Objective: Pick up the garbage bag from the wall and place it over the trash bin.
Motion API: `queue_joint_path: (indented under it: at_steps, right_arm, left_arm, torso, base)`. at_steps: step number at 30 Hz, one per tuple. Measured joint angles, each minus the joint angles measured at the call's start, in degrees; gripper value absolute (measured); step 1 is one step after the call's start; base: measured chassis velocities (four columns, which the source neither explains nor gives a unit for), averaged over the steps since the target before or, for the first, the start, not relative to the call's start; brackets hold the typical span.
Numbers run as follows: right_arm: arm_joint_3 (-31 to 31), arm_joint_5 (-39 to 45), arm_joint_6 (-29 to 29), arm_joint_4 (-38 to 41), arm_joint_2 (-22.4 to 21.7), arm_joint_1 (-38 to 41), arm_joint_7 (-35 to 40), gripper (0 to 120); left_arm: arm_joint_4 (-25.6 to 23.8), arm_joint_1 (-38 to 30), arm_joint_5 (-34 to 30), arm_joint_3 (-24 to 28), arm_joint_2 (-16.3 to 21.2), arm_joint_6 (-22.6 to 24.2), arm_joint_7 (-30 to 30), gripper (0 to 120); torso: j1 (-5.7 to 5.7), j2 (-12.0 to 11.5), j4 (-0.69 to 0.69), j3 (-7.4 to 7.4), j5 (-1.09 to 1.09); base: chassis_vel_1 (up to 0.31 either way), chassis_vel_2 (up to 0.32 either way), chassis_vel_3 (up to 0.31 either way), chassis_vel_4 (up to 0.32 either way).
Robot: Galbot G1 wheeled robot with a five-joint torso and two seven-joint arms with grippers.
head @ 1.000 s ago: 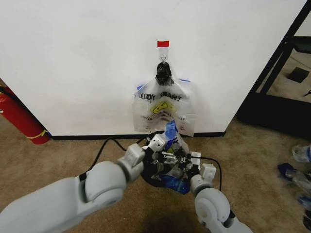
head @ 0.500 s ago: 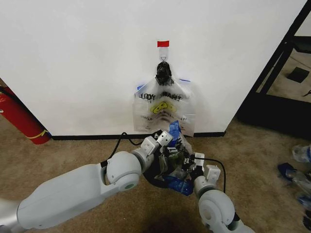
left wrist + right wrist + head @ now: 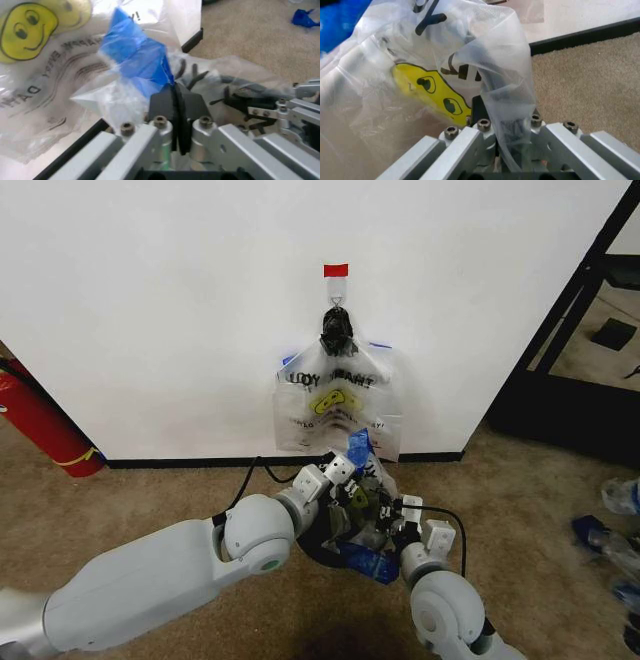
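The garbage bag (image 3: 362, 498), clear plastic with blue handles, is bunched low in front of the wall (image 3: 180, 300) between my two grippers. My left gripper (image 3: 345, 480) is shut on its blue handle (image 3: 135, 56), with the pads (image 3: 162, 103) pressed together. My right gripper (image 3: 392, 522) is shut on a fold of the clear plastic (image 3: 500, 75), next to the yellow smiley face (image 3: 432, 92). The trash bin (image 3: 312, 553) sits under the bag, and just a dark edge of it is visible.
A bunch of matching bags (image 3: 335, 405) hangs from a black knot (image 3: 336, 330) under red tape (image 3: 336, 270). A red fire extinguisher (image 3: 40, 425) leans at the left. A black frame (image 3: 570, 330) stands at the right, with plastic litter (image 3: 610, 540) on the carpet.
My left arm has reached further forward and to the right toward the wall, and its gripper has closed on the blue handle. The right gripper has shifted slightly right. The hanging bunch has not moved.
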Motion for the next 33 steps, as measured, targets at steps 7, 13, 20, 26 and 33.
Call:
queue_joint_path:
  at_steps: [7,13,20,26,33]
  right_arm:
    - [0.6,0.1,0.5,-0.2,-0.6,-0.9,-0.8,0]
    - [0.9,0.2,1.3,0.0,-1.4,-1.8,-2.1,0]
    - [0.5,1.1,1.5,0.5,-1.8,-2.1,-3.2,0]
    - [0.6,1.4,2.1,1.1,-2.1,-2.6,-4.4,0]
    - [0.4,2.1,4.0,0.6,-3.0,-2.3,-7.6,0]
  left_arm:
    - [-1.6,1.9,-5.0,-5.0,1.2,0.9,-2.6,0]
    - [-1.1,2.2,-12.9,-9.0,2.8,3.5,-5.7,0]
    - [2.2,5.0,-17.2,-13.7,4.8,5.3,-6.9,0]
    - [4.3,8.1,-18.7,-17.9,6.6,5.8,-6.4,0]
    - [3.4,15.8,-19.3,-26.3,11.4,6.3,-3.9,0]
  torso:
    - [0.00,0.0,0.00,0.00,0.00]
    - [0.00,0.0,0.00,0.00,0.00]
    - [0.00,0.0,0.01,0.00,0.00]
    - [0.00,0.0,-0.02,0.00,-0.01]
    - [-0.01,0.0,0.04,0.00,0.01]
  base:
    - [0.000,0.000,0.000,0.000]
    - [0.000,0.000,0.000,0.000]
    - [0.000,0.000,0.000,0.000]
    - [0.000,0.000,0.000,0.000]
    - [0.000,0.000,0.000,0.000]
